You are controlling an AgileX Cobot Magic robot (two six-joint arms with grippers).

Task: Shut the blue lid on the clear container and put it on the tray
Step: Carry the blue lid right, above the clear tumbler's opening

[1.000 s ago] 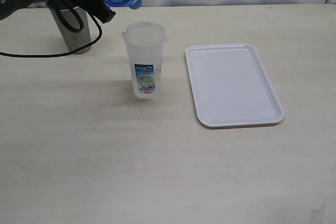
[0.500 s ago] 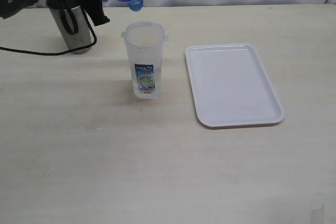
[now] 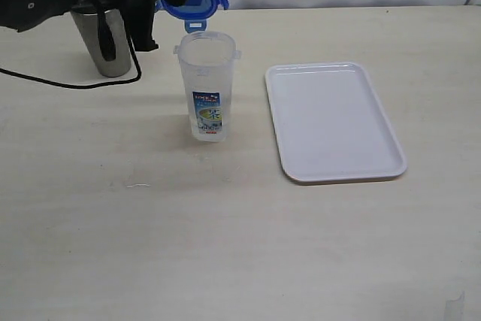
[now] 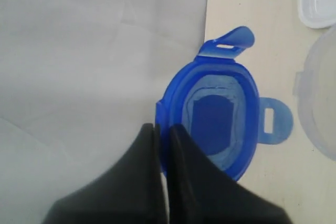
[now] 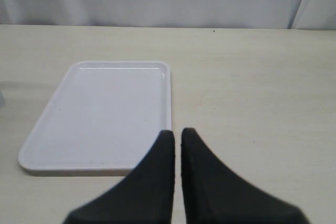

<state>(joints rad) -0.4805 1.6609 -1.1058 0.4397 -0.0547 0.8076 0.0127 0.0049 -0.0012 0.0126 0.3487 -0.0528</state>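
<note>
Just beside the clear container mouth, left tool pinches blue lid rim.
Light stiff plastic, probably slick; grip container mid-body.

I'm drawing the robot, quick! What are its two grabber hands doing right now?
Left gripper: jaws closed on the rim of the blue lid.
Right gripper: jaws closed, holding nothing.
</note>
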